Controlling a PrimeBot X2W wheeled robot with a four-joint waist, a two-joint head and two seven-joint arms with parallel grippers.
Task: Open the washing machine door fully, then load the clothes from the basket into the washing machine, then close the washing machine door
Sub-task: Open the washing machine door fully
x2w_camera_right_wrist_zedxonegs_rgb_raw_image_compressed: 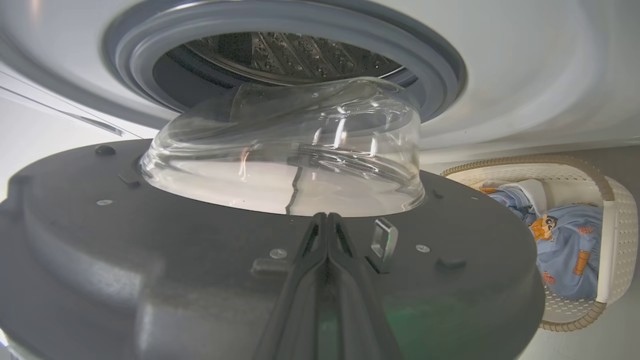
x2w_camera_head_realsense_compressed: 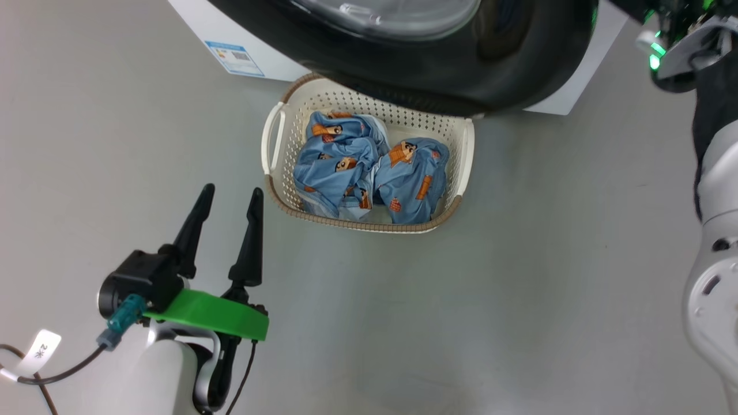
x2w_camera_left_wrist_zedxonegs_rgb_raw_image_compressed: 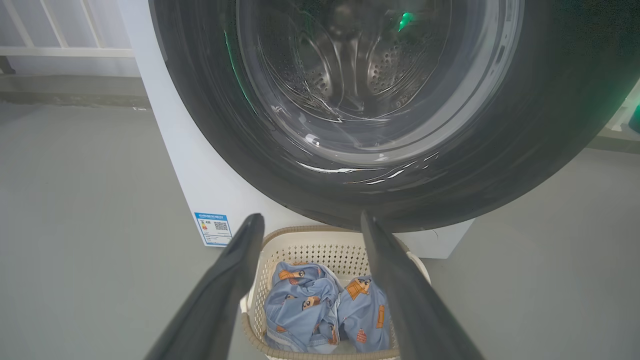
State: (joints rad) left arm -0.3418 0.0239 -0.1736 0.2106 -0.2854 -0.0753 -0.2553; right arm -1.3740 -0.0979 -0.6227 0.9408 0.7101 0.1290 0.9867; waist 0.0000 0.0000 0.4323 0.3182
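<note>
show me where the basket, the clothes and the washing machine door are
basket [x2w_camera_head_realsense_compressed: 403, 118]: head view, on its perforated back wall
clothes [x2w_camera_head_realsense_compressed: 340, 167]: head view, middle of the left bundle
washing machine door [x2w_camera_head_realsense_compressed: 438, 69]: head view, on the glossy black rim below the glass

Grey floor [x2w_camera_head_realsense_compressed: 519, 317] with the cream basket [x2w_camera_head_realsense_compressed: 291, 129] just before the white washing machine [x2w_camera_head_realsense_compressed: 271, 34].

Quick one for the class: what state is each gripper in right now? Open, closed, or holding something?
Left gripper: open, holding nothing.
Right gripper: closed, nothing between its fingers, pointing along the washing machine door.
</note>
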